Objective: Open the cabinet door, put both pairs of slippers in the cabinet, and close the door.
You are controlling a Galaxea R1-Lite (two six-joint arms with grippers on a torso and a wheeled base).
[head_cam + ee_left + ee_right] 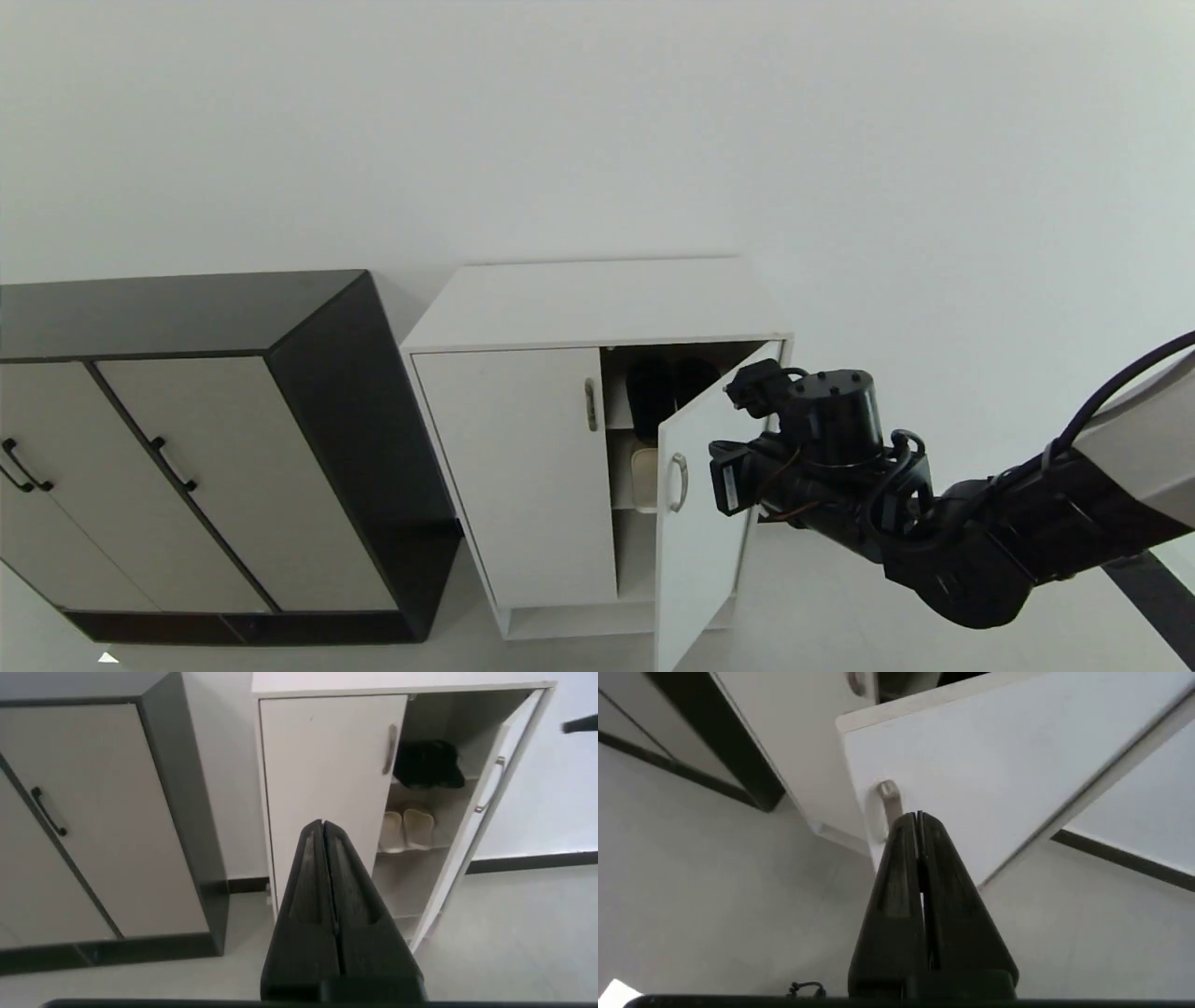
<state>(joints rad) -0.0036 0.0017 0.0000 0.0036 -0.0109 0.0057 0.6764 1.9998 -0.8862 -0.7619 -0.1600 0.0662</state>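
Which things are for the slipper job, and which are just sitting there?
For the job: white cabinet; its half-open door; black slippers on the top shelf; pale slippers on the shelf below; right gripper, shut, by the door handle.
Just sitting there: black cabinet with pale doors, beside the white one.

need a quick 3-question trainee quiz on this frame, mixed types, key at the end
1. True or false: the white cabinet has its right door fully shut.
2. Which shelf holds the black slippers? A) top B) middle C) bottom
3. Fill in: the right gripper, near the door handle, is ___ (open/shut).
Key: 1 false, the door stands partly open; 2 A; 3 shut.
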